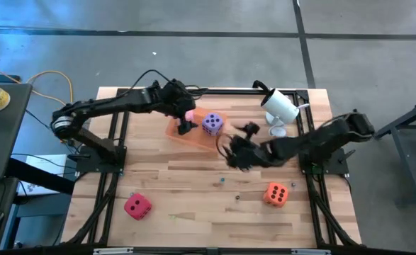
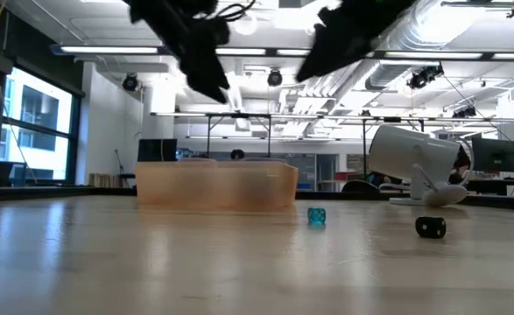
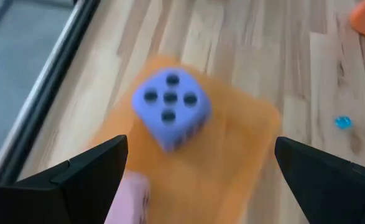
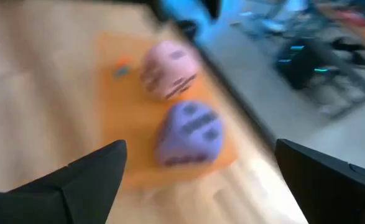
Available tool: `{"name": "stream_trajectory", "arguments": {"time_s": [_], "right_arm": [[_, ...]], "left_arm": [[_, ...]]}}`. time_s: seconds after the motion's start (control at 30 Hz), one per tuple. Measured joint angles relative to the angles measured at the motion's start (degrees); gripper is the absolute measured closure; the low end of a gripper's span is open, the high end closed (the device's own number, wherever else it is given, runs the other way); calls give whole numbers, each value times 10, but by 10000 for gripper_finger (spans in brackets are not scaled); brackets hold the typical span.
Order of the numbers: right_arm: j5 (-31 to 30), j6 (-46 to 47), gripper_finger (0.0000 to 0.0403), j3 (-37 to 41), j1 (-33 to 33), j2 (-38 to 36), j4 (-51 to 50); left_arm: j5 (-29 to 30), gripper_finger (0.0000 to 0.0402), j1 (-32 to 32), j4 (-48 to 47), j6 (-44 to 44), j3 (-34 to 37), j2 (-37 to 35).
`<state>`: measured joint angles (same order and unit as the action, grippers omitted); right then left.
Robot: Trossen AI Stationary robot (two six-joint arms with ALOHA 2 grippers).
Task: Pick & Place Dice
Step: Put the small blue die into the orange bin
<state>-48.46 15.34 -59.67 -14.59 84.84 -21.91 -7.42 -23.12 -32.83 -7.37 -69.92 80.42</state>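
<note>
the purple die (image 1: 212,124) and the pink die (image 4: 168,70) are seen side by side far off; the red die (image 1: 137,206) near left, the orange die (image 1: 277,193) near right.

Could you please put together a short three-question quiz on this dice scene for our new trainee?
1. True or false: the purple die lies on the orange tray.
2. Which dice lie on the bare table? A) red and orange B) pink and purple C) red and pink
3. Fill in: the fingers of the left hand over the tray are ____.

Key
1. True; the pink die lies there too.
2. A: the red die and the orange die sit near the front edge.
3. Open, and the right hand is open too.
</note>
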Motion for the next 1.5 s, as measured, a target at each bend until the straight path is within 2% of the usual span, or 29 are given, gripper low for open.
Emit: {"name": "stream_trajectory", "arguments": {"time_s": [0.1, 0.23, 0.47, 0.63, 0.9, 1.03, 1.2, 1.33, 1.43, 1.5], "right_arm": [[10, 54, 4, 25, -53, -28, -23], [3, 89, 4, 50, -118, -52, -24], [56, 153, 4, 55, -178, -57, 8], [84, 148, 4, 55, -188, -56, 57], [83, 181, 4, 53, -176, -10, 96], [84, 204, 4, 55, -154, 17, 78], [98, 206, 4, 55, -138, 33, 82], [102, 211, 4, 55, -131, 37, 147], [107, 205, 4, 53, -131, 48, 197], [104, 189, 4, 54, -131, 57, 195]], "left_arm": [[3, 6, -4, -41, 17, 12, -37], [9, 6, -2, -31, 45, 52, -101], [16, 6, 33, 91, 98, 180, -208], [23, 6, 79, 171, 65, 251, -234], [150, 6, 152, 213, 39, 273, -221], [185, 6, 164, 213, 39, 273, -220], [188, 6, 164, 212, 42, 273, -220], [178, 6, 166, 210, 81, 273, -220], [141, 6, 166, 189, 106, 273, -220], [115, 6, 166, 169, 118, 273, -222]]}}
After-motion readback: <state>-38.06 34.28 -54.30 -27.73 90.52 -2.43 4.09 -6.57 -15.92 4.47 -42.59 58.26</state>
